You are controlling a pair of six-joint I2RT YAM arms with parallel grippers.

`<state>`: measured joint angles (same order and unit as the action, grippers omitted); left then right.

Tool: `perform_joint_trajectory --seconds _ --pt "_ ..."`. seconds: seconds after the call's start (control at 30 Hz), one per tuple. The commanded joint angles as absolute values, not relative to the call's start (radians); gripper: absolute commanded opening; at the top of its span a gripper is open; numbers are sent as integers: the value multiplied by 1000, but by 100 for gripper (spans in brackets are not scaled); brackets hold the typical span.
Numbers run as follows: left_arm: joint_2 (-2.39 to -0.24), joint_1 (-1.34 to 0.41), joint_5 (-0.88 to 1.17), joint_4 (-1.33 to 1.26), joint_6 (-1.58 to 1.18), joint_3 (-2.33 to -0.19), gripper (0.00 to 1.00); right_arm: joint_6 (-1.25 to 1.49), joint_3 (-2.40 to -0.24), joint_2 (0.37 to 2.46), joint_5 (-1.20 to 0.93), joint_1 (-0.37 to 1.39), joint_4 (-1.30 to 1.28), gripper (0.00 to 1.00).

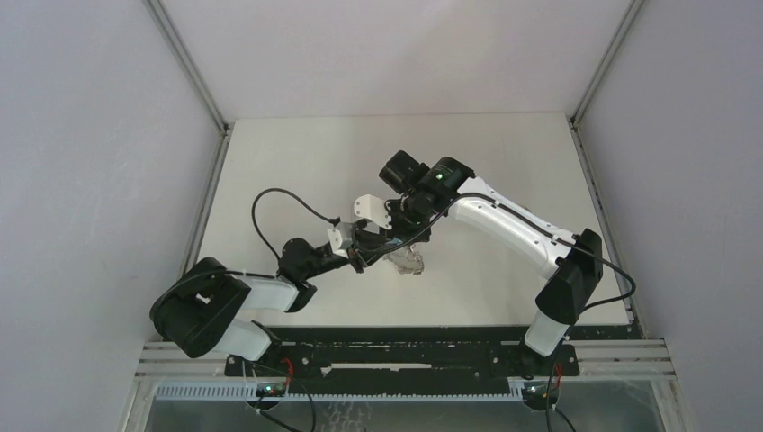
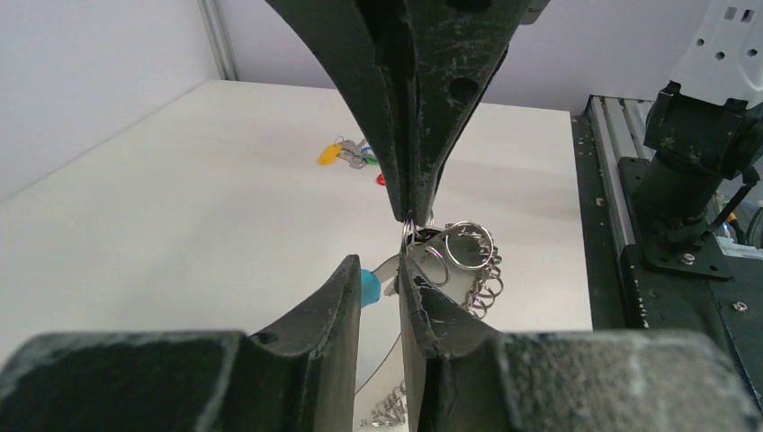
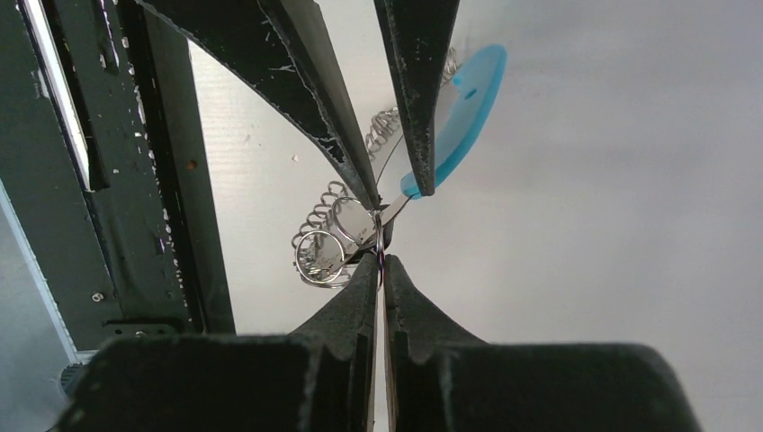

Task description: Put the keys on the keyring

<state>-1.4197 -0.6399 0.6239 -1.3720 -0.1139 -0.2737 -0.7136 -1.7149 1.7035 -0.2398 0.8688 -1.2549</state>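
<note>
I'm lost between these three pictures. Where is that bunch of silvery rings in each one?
Top view: the keyring is just below centre, where the two arms meet.
Left wrist view: right of centre, under the right tool reaching in from the top edge.
Right wrist view: left of centre.
Shared landmark: that right tool, shut on one ring, right beside the bunch.

The top external camera looks down from above and behind the arm bases over the whole table [image 1: 297,162]. Each wrist camera sits close behind its own fingers. The left end effector [image 2: 378,270] and right end effector [image 3: 380,265] face each other, and both wrist views share the keyring [image 3: 468,99].
</note>
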Motion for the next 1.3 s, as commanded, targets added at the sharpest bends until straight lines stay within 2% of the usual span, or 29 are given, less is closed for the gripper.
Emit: perform_joint_trajectory --seconds 0.0,0.83,1.1,1.27 --pt "-1400 -634 595 -1454 -125 -254 26 -700 -1768 1692 -230 882 -1255 0" --pt "-1439 -659 715 -1454 -147 -318 25 -725 -1790 1726 -255 912 -1237 0" --pt "-1444 -660 690 -1454 -139 -319 17 -736 -1790 1723 -278 923 -1232 0" --pt "-1449 -660 687 -1455 -143 -324 16 -739 -1790 1719 -287 929 -1234 0"
